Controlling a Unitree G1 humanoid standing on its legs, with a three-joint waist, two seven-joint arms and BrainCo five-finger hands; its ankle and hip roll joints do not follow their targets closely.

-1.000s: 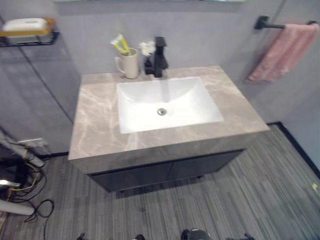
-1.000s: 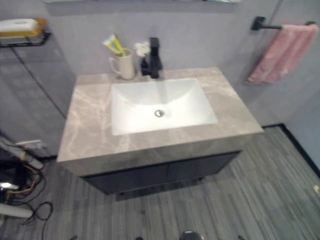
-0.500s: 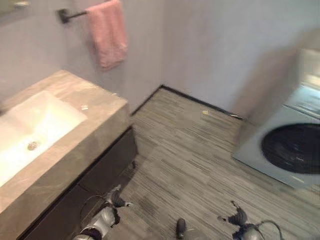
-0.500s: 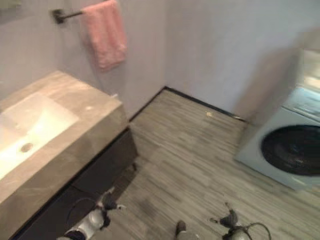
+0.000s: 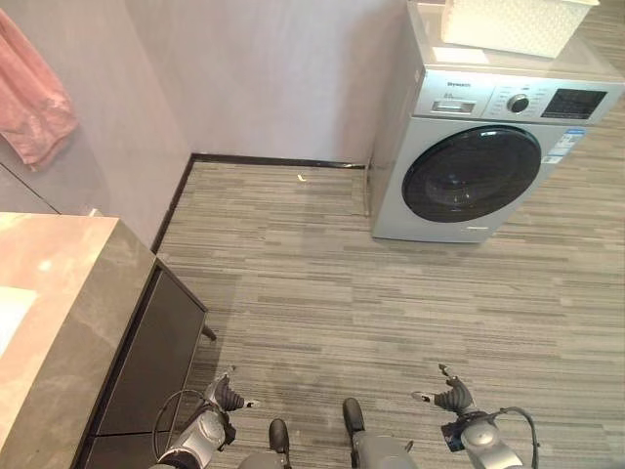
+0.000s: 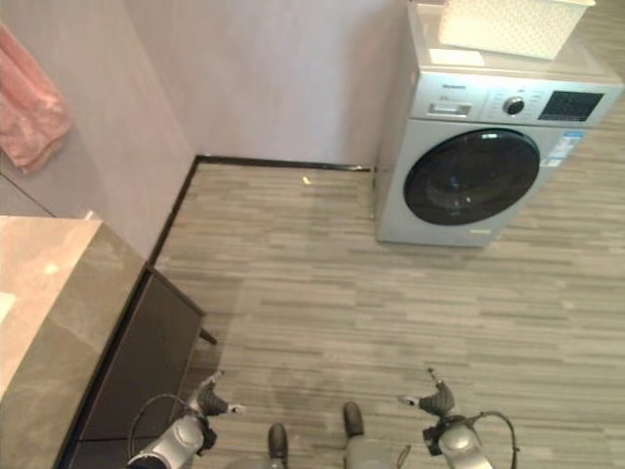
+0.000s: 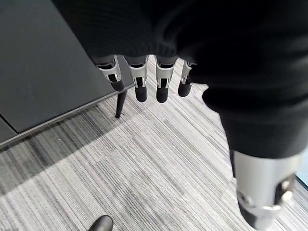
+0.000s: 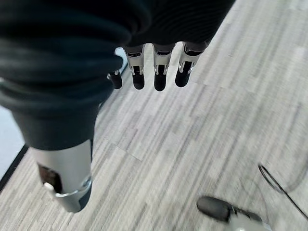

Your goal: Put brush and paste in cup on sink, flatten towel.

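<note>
Left hand (image 5: 227,396): low at the lower left of the head views, above the floor beside the vanity's dark cabinet; in its wrist view the fingers (image 7: 140,84) hang straight and relaxed, thumb apart, holding nothing.
Right hand (image 5: 453,399): low at the lower right of the head views, above bare floor; fingers (image 8: 160,72) straight and loose in its wrist view, thumb apart, nothing between them.
Floor (image 5: 332,283): grey striped planks, running to a dark skirting along the walls.
Vanity (image 5: 59,322): at the robot's left, grey marbled stone top over a dark cabinet front (image 5: 146,352); a sliver of the white basin shows at the far left edge.
Towel (image 5: 29,98): pink, hanging bunched and uneven against the wall above the vanity, at the upper left.
Washing machine (image 5: 488,147): silver front-loader against the far wall at the upper right, with a dark round door, well apart from both hands.
Basket (image 5: 508,21): white woven, resting on top of the washing machine.
</note>
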